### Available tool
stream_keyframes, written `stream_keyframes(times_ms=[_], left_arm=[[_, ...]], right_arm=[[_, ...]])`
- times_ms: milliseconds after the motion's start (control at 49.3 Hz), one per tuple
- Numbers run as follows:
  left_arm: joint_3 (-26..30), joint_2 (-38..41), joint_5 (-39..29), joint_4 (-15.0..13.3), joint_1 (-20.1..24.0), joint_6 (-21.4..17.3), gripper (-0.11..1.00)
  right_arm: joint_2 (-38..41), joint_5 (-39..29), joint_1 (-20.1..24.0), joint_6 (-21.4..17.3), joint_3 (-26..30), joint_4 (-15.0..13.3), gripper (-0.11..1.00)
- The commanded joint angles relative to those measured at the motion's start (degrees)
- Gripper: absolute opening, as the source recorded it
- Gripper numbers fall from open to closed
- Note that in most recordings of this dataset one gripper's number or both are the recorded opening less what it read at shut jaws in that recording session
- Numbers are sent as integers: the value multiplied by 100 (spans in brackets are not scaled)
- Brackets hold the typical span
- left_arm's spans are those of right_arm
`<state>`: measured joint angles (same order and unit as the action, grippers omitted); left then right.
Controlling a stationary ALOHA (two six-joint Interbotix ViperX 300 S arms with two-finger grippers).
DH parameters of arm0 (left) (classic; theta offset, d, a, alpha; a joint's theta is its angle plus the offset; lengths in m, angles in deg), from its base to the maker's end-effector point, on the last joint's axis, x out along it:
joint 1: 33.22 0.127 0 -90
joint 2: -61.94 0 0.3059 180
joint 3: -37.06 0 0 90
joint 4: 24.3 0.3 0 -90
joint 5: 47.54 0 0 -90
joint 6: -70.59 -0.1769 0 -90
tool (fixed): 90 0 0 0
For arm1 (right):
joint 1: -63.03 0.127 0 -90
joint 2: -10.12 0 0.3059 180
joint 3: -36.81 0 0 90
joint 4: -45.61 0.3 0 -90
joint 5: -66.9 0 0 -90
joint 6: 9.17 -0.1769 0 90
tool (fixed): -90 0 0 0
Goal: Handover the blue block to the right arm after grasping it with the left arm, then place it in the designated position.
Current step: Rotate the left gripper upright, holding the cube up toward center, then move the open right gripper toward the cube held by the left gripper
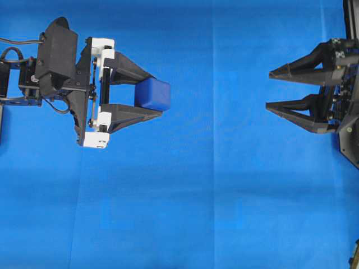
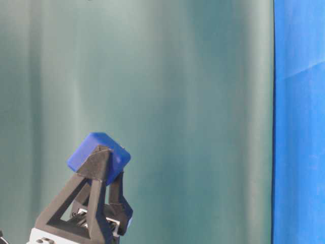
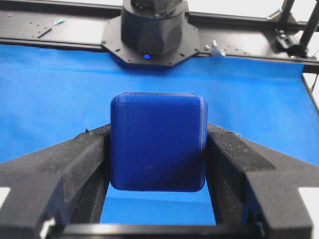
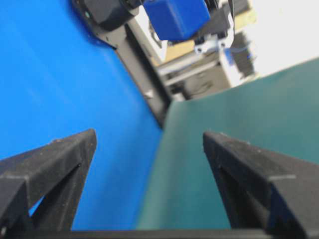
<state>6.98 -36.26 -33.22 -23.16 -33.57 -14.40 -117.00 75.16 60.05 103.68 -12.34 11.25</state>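
Bare cloth (image 1: 219, 140) between both pincers

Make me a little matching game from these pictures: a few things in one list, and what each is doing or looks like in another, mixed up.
Things:
1. blue block
2. left gripper
3. right gripper
4. cloth

States:
A. jaws wide open, holding nothing
B. bright blue, spread flat under both arms
C. dark blue, pinched between two black fingers
D. shut on a cube, white plates at the base of its fingers

Pairs: 1-C, 2-D, 3-A, 4-B
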Motion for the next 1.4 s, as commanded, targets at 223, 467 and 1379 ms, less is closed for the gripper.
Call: stream_keyframes(times_ms=[223, 467, 1379], left_arm=[[44, -105, 70, -9, 18, 9, 48], [53, -105, 79, -9, 18, 9, 48], [44, -105, 88, -9, 18, 9, 48]], right_arm=[[-53, 88, -9, 624, 176, -466, 95], [-53, 176, 0, 809, 176, -536, 95], [-35, 185, -9, 809, 176, -545, 95]])
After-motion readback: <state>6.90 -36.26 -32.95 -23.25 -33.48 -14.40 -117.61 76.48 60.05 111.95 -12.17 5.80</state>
